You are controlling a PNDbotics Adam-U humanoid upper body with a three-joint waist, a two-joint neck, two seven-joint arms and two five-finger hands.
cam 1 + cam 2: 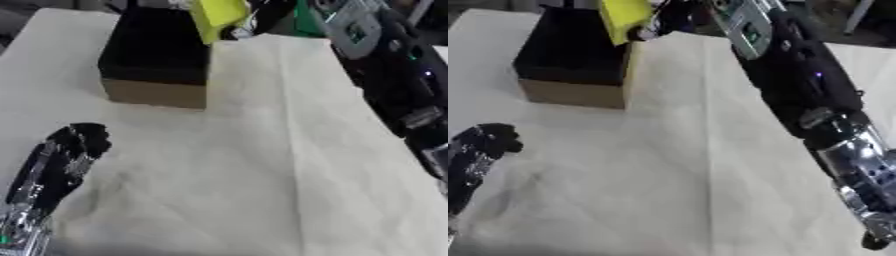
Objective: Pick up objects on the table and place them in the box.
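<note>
Yellow object (217, 17): held up at the box's far right corner, just beyond the right hand's fingertips and above the rim; it is seen as a thick, bright yellow block, tilted.
Handling: judged light and stiff, with smooth faces that may slip; a hold across the flat faces near one end is judged best, so the rest can hang clear of the rim.
Right hand (667, 20): the fingers appear curled onto the yellow object's lower edge, though the contact is blurred; the arm is stretched in from the right, over the table.
Box (153, 60): dark inside, brown card outside, open at the top; it is set directly under and to the left of the gripping fingers.
In the way: the box's far right corner is judged the only obstacle, as the yellow object hangs right over it.
Left hand (74, 145): kept well apart, low at the left; its fingers are curled on nothing.
Cloth (289, 165): pale, creased, spread under everything; no other loose objects are seen on it.
</note>
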